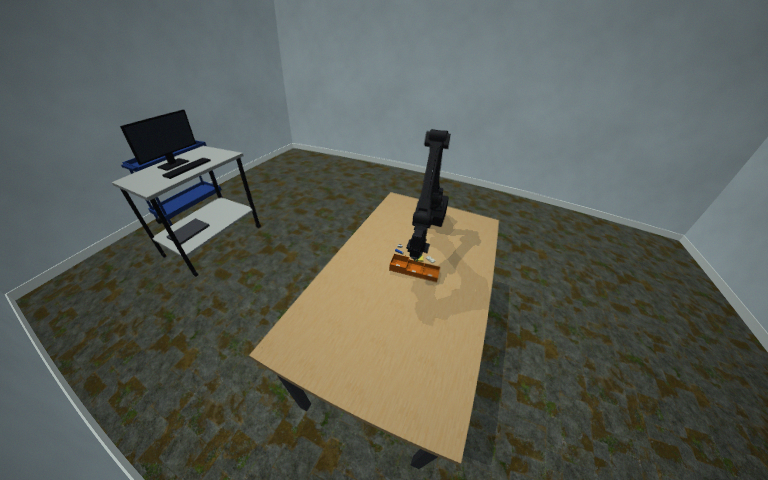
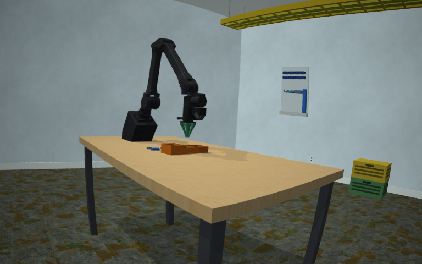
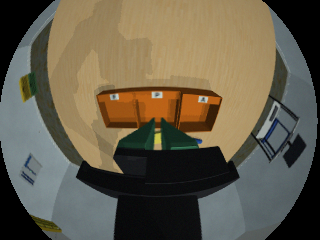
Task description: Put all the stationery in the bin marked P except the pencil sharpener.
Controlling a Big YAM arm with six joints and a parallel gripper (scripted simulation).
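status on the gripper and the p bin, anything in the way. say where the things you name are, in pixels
gripper (image 2: 187, 136) (image 3: 157, 121) slightly open, nothing held, above the table. bin P (image 3: 157, 110) upright on the table, middle of three. no obstruction seen between gripper and bin

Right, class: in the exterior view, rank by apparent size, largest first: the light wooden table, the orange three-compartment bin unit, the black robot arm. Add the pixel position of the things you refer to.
1. Light wooden table (image 1: 375, 333) (image 2: 206, 176) (image 3: 200, 45)
2. Black robot arm (image 1: 433, 172) (image 2: 177, 64)
3. Orange three-compartment bin unit (image 1: 398, 269) (image 2: 179, 150) (image 3: 179, 111)

Orange bins (image 3: 200, 93) (labelled) beyond green fingertips.
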